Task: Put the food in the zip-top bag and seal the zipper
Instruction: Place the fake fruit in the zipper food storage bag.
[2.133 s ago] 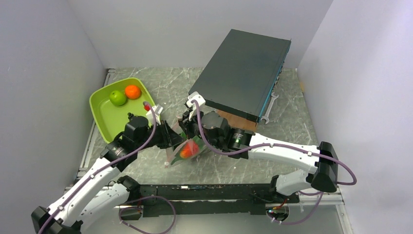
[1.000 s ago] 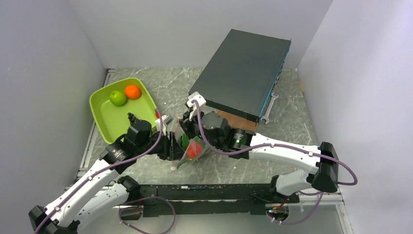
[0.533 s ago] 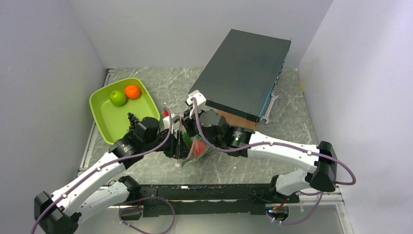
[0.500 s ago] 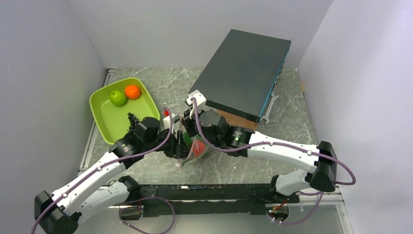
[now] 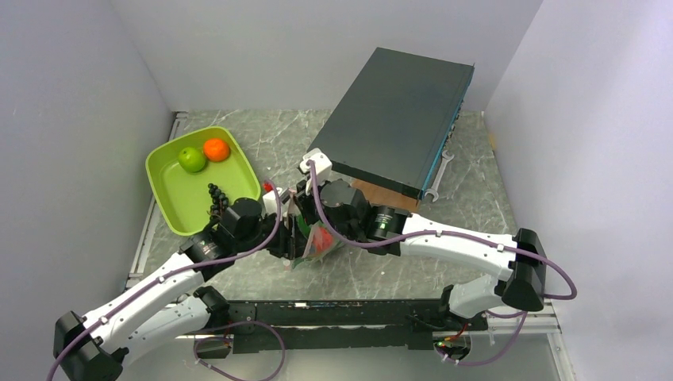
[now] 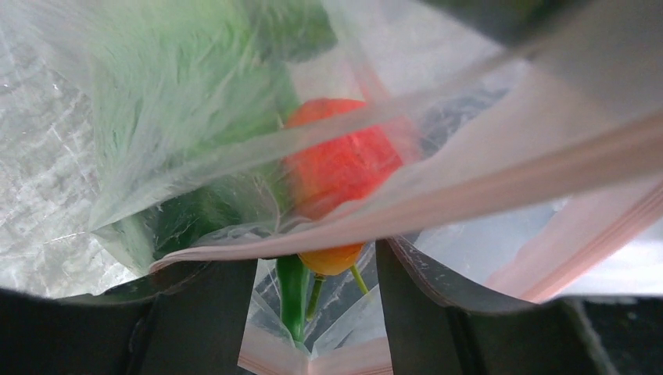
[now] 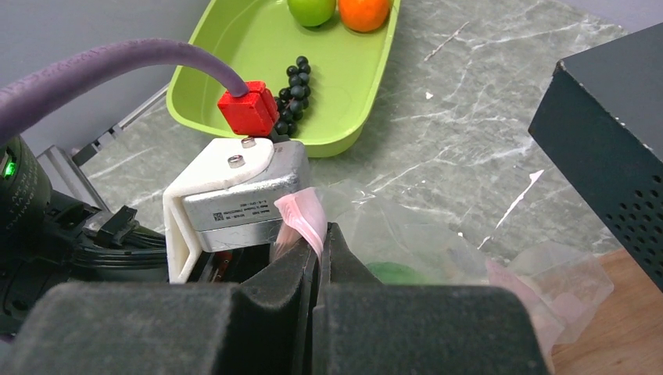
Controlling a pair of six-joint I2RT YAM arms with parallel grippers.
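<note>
The zip-top bag (image 5: 311,248) stands bunched between my two grippers at the table's middle. Inside it are a red-orange fruit (image 5: 321,240), also in the left wrist view (image 6: 340,160), and leafy greens (image 6: 180,101). My right gripper (image 7: 317,242) is shut on the pink zipper strip (image 7: 301,215). My left gripper (image 6: 313,305) is open, and the zipper strip (image 6: 485,191) drapes across its two spread fingers (image 6: 203,312). A green apple (image 5: 191,159), an orange (image 5: 215,149) and black grapes (image 5: 214,194) lie in the lime-green tray (image 5: 159,171).
A dark flat box (image 5: 397,119) leans on a wooden block at the back right, close behind the right gripper. A wrench (image 5: 440,175) lies beside it. White walls close in on the left, back and right. The left wrist's camera housing (image 7: 234,195) sits right against the right fingers.
My left gripper has moved a little, still up against the bag and the right gripper. The bag has been pushed narrower and more upright, and the red fruit shifted right.
</note>
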